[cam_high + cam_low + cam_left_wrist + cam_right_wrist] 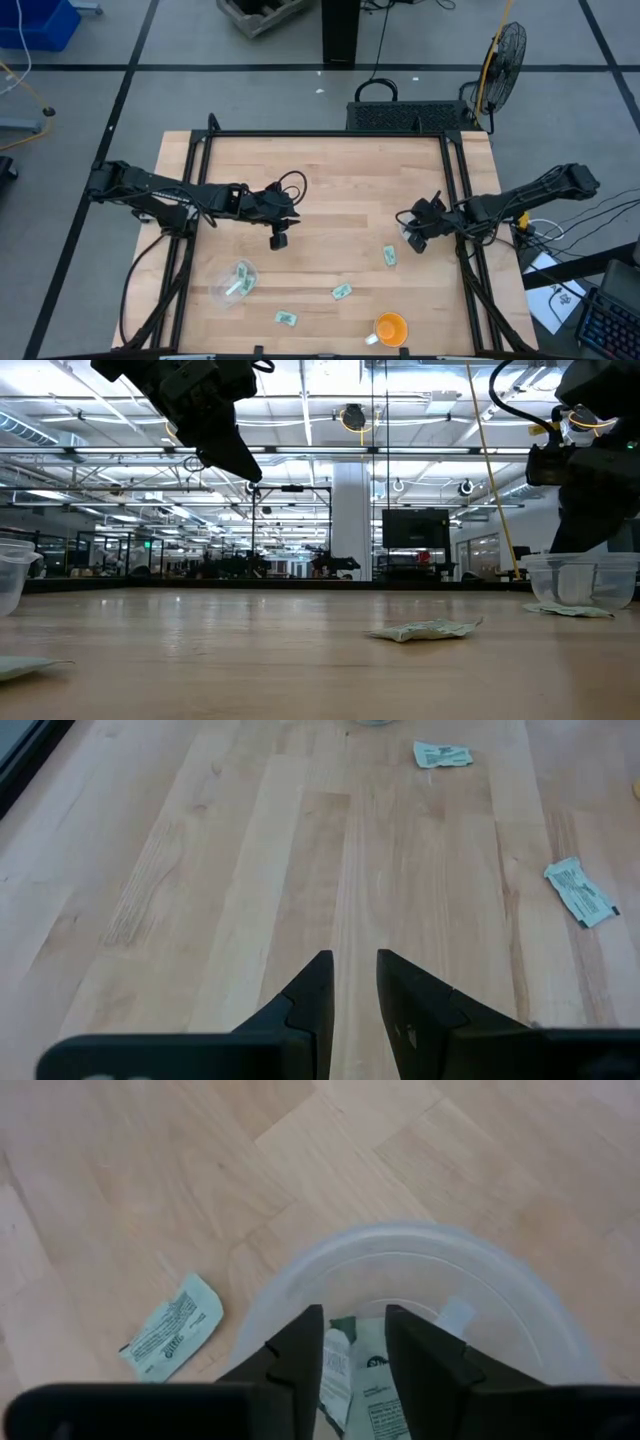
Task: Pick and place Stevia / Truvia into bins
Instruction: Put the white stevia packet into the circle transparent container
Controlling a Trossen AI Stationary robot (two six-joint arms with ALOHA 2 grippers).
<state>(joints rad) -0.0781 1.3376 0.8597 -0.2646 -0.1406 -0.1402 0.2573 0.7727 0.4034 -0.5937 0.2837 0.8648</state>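
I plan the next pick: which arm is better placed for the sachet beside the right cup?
Probably the right arm: its gripper hangs over the right cup, and that sachet lies just beside it. The left gripper is farther off.

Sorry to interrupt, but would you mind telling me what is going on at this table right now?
Two robot arms are sorting sweetener sachets into clear cups. The right end effector hangs over the right cup, fingers parted, with sachets already inside. The left end effector hovers above bare wood, holding nothing. The left cup also holds sachets. Three loose sachets lie on the table, beside an orange cup.
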